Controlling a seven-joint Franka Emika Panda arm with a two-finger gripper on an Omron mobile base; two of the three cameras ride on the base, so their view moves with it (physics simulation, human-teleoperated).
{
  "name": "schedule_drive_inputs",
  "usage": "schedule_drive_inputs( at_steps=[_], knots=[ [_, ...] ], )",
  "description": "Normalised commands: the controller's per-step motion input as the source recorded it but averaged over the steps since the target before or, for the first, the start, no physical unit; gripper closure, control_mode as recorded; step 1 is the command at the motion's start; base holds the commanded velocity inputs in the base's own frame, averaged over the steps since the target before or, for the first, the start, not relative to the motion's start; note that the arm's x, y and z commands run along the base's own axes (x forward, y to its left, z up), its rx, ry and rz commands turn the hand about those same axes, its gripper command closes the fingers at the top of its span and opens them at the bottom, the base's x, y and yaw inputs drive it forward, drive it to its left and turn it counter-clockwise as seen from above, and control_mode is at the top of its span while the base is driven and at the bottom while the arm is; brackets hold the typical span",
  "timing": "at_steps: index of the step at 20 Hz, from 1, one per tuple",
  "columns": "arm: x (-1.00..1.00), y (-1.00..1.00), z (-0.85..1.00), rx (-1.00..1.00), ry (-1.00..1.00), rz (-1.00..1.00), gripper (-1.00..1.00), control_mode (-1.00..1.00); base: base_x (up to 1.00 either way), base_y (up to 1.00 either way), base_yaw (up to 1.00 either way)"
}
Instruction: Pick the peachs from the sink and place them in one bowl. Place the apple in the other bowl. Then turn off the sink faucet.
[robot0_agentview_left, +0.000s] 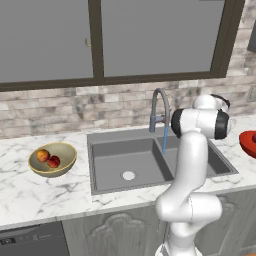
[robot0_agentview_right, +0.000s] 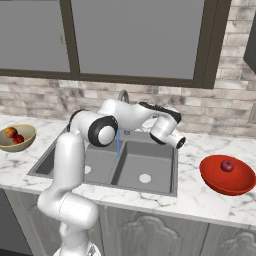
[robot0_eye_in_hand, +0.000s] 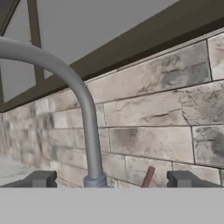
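A: Status? Peaches sit in the tan bowl, apple in the red bowl; water runs.

B: Gripper spread wide and empty, facing the faucet. Square up on the reddish handle; brick wall close behind, sink open below.

Crimson apple, red bowl, grey sink

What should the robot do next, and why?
Probably ease the gripper forward to the faucet handle. Both peaches sit in the tan bowl, the apple sits in the red bowl, and water is running into the sink.
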Motion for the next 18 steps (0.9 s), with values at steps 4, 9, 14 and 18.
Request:
schedule_drive_inputs(
  at_steps=[4,9,14,18],
  knots=[
    [0.08,0.57,-0.17,0.02,0.04,0.02,-1.0,-1.0,0.0,0.0,0.0],
    [0.03,0.13,-0.1,0.02,0.03,0.0,-1.0,-1.0,0.0,0.0,0.0],
    [0.12,-0.13,0.0,0.04,0.06,-0.01,-1.0,-1.0,0.0,0.0,0.0],
    [0.19,-0.04,-0.22,0.05,0.06,0.0,-1.0,-1.0,0.0,0.0,0.0]
  ],
)
